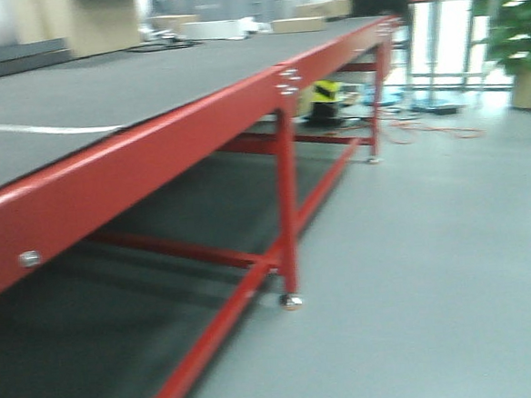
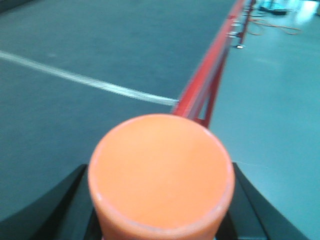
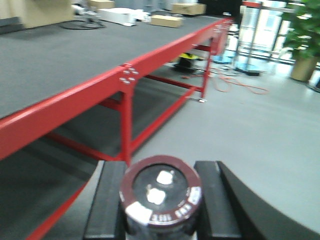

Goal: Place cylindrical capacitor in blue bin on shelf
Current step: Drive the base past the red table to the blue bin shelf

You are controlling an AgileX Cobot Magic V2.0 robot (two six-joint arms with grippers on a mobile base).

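The capacitor (image 3: 161, 197) fills the bottom centre of the right wrist view, upright, with its two terminals toward the camera. My right gripper (image 3: 161, 210) is clenched on it, the black pads (image 3: 106, 202) pressing its side wall from left and from right. My left gripper (image 2: 161, 220) grasps in the same way an orange cylinder (image 2: 161, 170), low in its view. I judge the capacitor to be a stiff can, rather heavy for its size, with a smooth sleeve that may slip. The side wall is the correct place to hold it, never the terminals, which could bend. Beyond the jaws a red-framed bench (image 3: 75, 102) with a grey top runs to the upper right, with boxes (image 3: 166, 20) at its far end and grey floor (image 3: 260, 130) at right. Neither bin nor shelf is visible in any view.
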